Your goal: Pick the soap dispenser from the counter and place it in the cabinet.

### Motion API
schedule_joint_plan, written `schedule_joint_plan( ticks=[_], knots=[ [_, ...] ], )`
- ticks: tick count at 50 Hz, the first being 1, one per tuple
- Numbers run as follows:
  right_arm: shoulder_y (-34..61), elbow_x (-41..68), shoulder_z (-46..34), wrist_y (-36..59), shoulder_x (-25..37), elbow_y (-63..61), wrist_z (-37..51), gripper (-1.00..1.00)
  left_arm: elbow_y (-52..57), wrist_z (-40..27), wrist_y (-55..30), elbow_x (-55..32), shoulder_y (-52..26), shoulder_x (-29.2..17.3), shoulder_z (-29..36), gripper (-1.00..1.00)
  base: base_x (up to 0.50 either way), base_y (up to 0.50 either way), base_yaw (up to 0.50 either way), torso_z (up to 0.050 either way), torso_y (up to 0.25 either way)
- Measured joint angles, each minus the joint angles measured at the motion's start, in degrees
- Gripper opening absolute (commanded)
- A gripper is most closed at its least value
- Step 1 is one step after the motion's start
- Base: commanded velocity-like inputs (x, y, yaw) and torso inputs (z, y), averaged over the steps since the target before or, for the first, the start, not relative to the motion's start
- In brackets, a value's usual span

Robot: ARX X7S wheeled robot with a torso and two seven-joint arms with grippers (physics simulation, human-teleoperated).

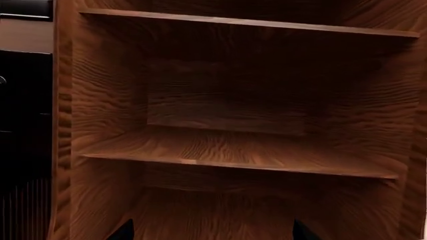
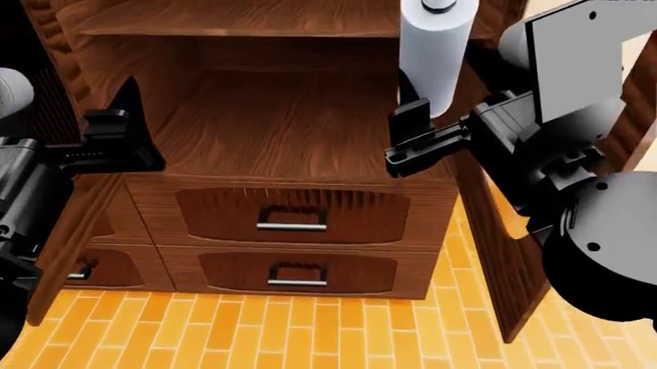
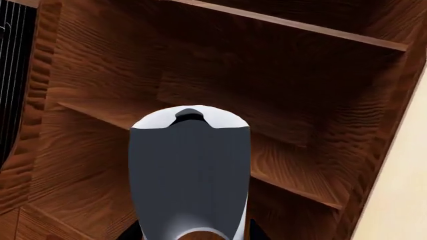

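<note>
So the soap dispenser (image 2: 438, 54) is already off the worktop and up in the air, pinched in the right gripper (image 2: 411, 134) right at the mouth of the cabinet (image 2: 288, 123); in the head view the bottle stands upright, with the jaws pressed against the lower part of the body and the pump head poking out past the top edge of the frame; in the right wrist view the bottle (image 3: 190, 170) fills the middle, pale cylinder with the nozzle just peeking over the top, wood shelves behind it. My read on how it'll handle: it's a rigid, smooth-sided cylinder, so stiff enough to squeeze without denting, but I'd guess slick, and tall and slim means it'll want to tip once it's set down; weight I can't really tell, probably light to middling depending on how full it is. The body is the place to hold, which is where the grip already is; I'd stay off the pump head, since it's narrower and looks like the fragile bit, and the curved nozzle could snag a shelf edge going in. The left gripper (image 2: 118, 142) hangs by the left side of the cabinet with nothing in it; in the left wrist view only two dark tips (image 1: 125, 231) show well apart, so its jaws look spread. The cabinet shelf (image 1: 233, 150) looks flat and bare, so a base-first set-down seems the way to go, keeping it vertical.
</note>
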Motion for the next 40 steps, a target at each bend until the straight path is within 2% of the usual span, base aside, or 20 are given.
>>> schedule_joint_plan(
  ticks=[10, 22, 40],
  knots=[
    [0.43, 0.59, 0.33, 0.04, 0.22, -0.42, 0.72, -1.00, -0.36, 0.55, 0.27, 0.37, 0.05, -0.02, 0.02, 1.00, 0.48, 0.12, 0.00, 0.000, 0.002],
    [0.17, -0.15, 0.25, -0.39, 0.09, -0.26, 0.56, -1.00, -0.49, 0.75, 0.62, 0.54, 0.58, -0.35, -0.39, 1.00, 0.31, 0.39, 0.00, 0.000, 0.001],
    [0.54, 0.14, 0.54, -0.75, 0.22, -0.67, 0.39, -1.00, -0.03, -0.16, 0.58, -0.48, 0.23, -0.93, -0.77, 1.00, 0.36, 0.02, 0.00, 0.000, 0.001]
  ],
)
